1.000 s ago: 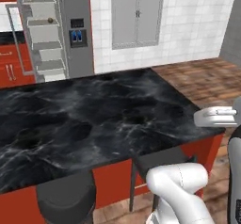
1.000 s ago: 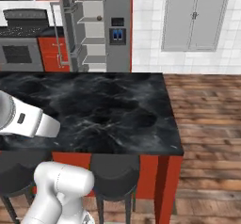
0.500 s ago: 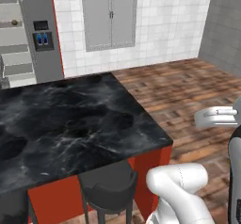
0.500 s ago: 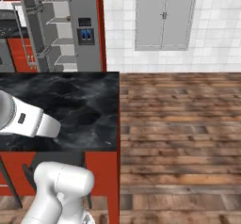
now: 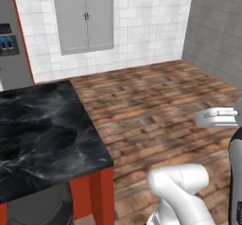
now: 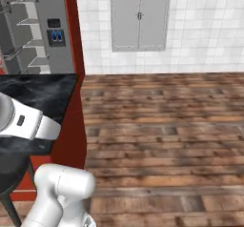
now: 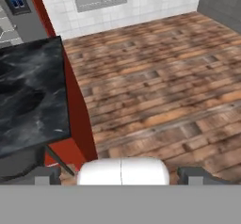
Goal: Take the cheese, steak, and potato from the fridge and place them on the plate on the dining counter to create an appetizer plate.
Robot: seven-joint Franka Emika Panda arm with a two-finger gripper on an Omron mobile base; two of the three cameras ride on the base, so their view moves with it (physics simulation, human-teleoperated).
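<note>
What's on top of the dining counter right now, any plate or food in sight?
The stretch of the dining counter in view shows bare black marble; no plate or food on it. Its far left end runs past the frame, so that part is unseen.

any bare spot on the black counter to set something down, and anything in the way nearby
The visible end of the dining counter is bare marble up to its corner by the wood floor; nothing sits on that stretch. A dark stool is tucked under its near edge. The fridge stands behind it. The gripper is open and empty.
</note>
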